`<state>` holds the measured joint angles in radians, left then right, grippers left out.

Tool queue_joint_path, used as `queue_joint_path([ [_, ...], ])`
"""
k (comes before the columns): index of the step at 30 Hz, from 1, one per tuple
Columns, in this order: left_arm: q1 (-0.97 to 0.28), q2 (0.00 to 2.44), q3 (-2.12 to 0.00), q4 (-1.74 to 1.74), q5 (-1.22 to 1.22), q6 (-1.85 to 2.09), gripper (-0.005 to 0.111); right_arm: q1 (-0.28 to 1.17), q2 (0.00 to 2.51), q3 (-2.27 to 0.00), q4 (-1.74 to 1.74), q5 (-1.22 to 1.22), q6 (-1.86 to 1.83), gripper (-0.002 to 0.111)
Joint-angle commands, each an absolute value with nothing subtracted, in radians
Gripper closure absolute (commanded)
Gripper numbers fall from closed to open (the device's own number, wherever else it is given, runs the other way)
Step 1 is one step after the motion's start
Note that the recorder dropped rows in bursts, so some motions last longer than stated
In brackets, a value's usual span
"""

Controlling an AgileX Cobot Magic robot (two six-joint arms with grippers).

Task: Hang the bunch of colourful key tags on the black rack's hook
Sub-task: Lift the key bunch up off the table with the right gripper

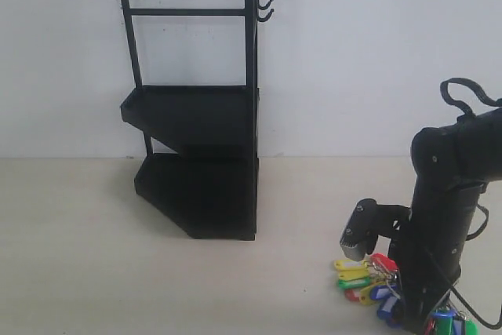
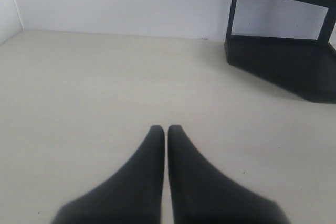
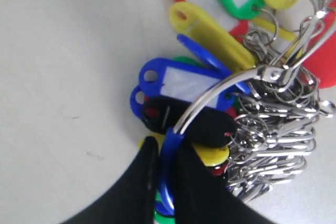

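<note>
One tall black metal rack (image 1: pixel 196 154) stands on the pale beige tabletop (image 1: pixel 78 256) against the white wall (image 1: pixel 353 52). It has two angular trays, one above the other, a rail frame on top, and two small hooks (image 1: pixel 265 9) jutting from its upper right post.

One colourful key tag bunch (image 1: pixel 362 276) lies on the tabletop at the front right, well apart from the rack and far below its hooks. Its plastic tags fan out flat in yellow, green, red and blue. They overlap too much for an exact count, though the right wrist view shows at least three yellow, two blue, one green and one black tag. All are strung on a tangle of small silver rings (image 3: pixel 278 135) gathered on one large silver ring (image 3: pixel 220 95).

There are two grippers. The right arm (image 1: pixel 447 209) bends down over the bunch. The right gripper (image 3: pixel 167 156) has its black fingers (image 3: pixel 139 182) drawn almost together, with the bunch's blue loop (image 3: pixel 169 145) pinched between them. The tags lie just beyond the fingertips, the nearest ones touching them.

The left gripper (image 2: pixel 165 130) shows only in its own wrist view. Its two fingers meet with no more than a hairline gap and grip nothing. It hangs above bare tabletop, with the rack's lower tray (image 2: pixel 283 61) in sight further off.
</note>
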<state>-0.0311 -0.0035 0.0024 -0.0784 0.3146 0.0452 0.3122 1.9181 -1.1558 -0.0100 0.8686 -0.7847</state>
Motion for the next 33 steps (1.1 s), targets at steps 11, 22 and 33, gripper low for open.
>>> queue_joint_path([
  [11, -0.028, 0.000, 0.000, -0.085, 0.307, 0.045, 0.102, 0.314, 1.587, -1.171, 0.017, 0.731, -0.629, 0.108],
  [22, -0.028, 0.000, 0.000, -0.085, 0.307, 0.045, 0.102, 0.312, 1.178, -1.171, 0.043, 0.391, -0.191, 0.108],
  [33, -0.028, 0.000, 0.000, -0.085, 0.307, 0.045, 0.102, 0.376, 1.128, -1.171, 0.145, 0.376, -0.158, 0.108],
])
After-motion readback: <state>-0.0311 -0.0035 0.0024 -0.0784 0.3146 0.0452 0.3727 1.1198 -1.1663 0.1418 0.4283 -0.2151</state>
